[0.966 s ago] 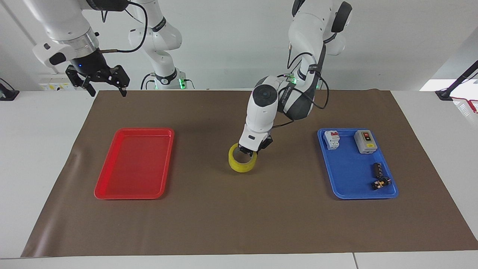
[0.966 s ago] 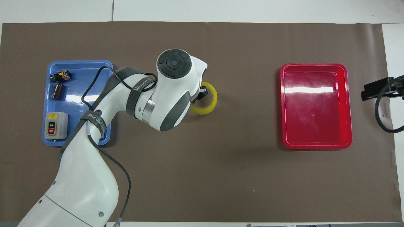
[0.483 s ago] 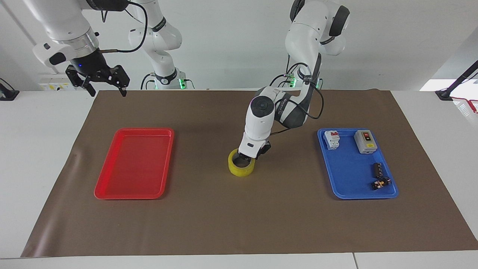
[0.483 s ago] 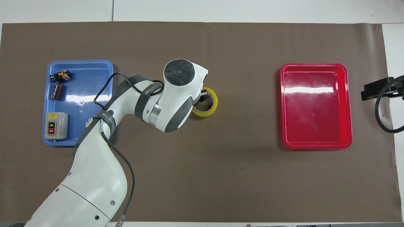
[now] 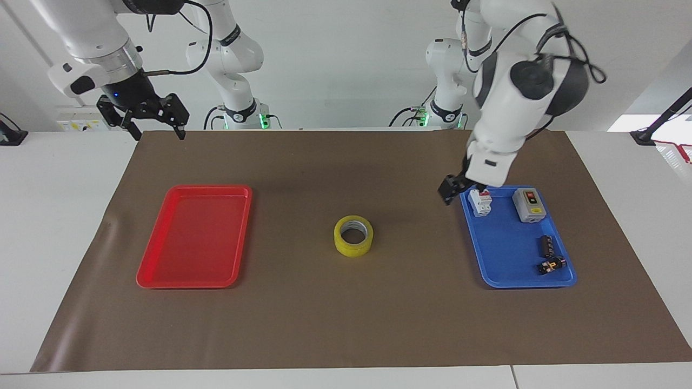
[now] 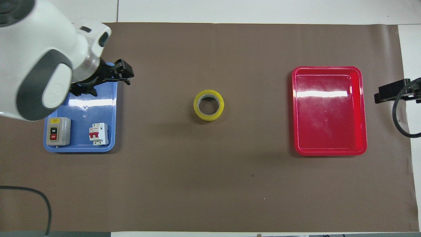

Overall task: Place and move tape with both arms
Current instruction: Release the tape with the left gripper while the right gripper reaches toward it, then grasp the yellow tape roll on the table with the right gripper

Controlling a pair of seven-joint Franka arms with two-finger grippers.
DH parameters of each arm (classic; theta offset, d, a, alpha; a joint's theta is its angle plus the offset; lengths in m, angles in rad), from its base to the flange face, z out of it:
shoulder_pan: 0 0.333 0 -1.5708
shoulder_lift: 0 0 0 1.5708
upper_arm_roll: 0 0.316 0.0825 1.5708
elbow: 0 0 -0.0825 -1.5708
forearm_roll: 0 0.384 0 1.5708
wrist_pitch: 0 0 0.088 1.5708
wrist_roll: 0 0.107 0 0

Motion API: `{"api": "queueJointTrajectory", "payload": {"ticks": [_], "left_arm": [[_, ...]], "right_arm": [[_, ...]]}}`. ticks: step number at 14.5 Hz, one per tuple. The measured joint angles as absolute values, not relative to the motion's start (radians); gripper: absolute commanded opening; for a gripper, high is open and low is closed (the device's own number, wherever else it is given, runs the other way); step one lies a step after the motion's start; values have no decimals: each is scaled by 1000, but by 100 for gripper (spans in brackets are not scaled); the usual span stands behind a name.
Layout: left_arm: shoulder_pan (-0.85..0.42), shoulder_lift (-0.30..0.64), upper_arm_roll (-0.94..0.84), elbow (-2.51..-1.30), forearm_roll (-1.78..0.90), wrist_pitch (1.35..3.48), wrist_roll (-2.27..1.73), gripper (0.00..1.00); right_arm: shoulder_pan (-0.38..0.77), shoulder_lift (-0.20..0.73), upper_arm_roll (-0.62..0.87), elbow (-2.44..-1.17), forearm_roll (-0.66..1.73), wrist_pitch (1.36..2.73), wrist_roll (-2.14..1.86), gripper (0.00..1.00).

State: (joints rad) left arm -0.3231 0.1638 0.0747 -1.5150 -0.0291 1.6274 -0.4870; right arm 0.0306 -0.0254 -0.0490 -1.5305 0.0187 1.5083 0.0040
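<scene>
The arms [image 5: 513, 102] have glossy white rounded shells with dark grey joint caps and black cables looped alongside; each ends in a black two-fingered hand [image 5: 141, 116] below a silver collar

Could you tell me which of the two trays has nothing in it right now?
The red tray, toward the right arm's end of the table, holds nothing. The blue tray at the left arm's end carries a switch box, a breaker and small black parts.

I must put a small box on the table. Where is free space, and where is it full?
Free: the brown mat between the tape and the red tray, and inside that tray. Crowded: the blue tray, where the left gripper hovers.
</scene>
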Motion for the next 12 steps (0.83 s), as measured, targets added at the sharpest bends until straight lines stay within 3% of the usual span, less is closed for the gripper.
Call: {"api": "queueJointTrajectory", "payload": {"ticks": [4, 7, 12], "left_arm": [[-165, 37, 78, -1530, -29, 1462, -199, 100], [-135, -7, 77, -1559, -29, 1443, -96, 100], [-132, -33, 52, -1616, -29, 1443, -95, 100]], "right_arm": [[79, -34, -43, -1605, 23, 1592, -5, 100], [171, -24, -37, -1659, 23, 1690, 14, 100], [401, 165, -33, -1700, 15, 1985, 283, 100]]}}
